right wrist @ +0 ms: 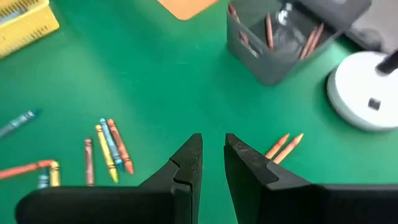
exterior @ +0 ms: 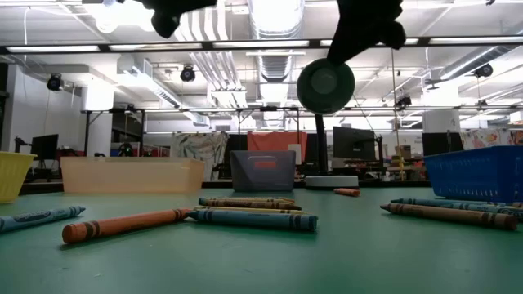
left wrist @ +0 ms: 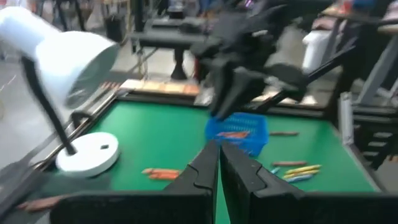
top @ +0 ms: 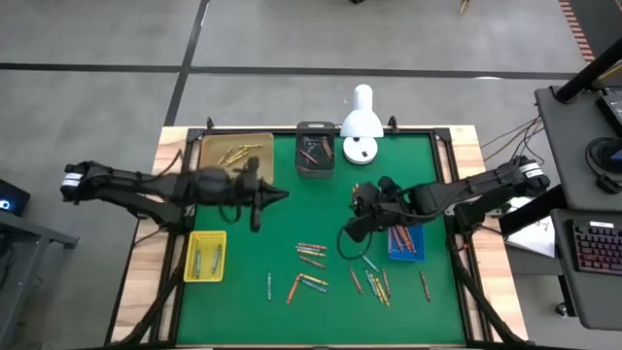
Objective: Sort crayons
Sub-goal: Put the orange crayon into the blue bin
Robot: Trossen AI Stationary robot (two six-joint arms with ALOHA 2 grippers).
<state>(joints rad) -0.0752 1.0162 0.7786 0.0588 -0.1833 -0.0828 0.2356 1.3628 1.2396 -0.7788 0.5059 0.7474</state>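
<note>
Green table (top: 253, 301); crayons (top: 311, 255) scattered

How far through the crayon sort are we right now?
Partly done. Some crayons already lie in the yellow tray, tan tray, grey bin and blue tray. Nothing is in hand: the left pincer is shut and empty, and the right pincer, slightly open above the mat, holds nothing. Well over a dozen loose crayons remain on the green mat.
</note>
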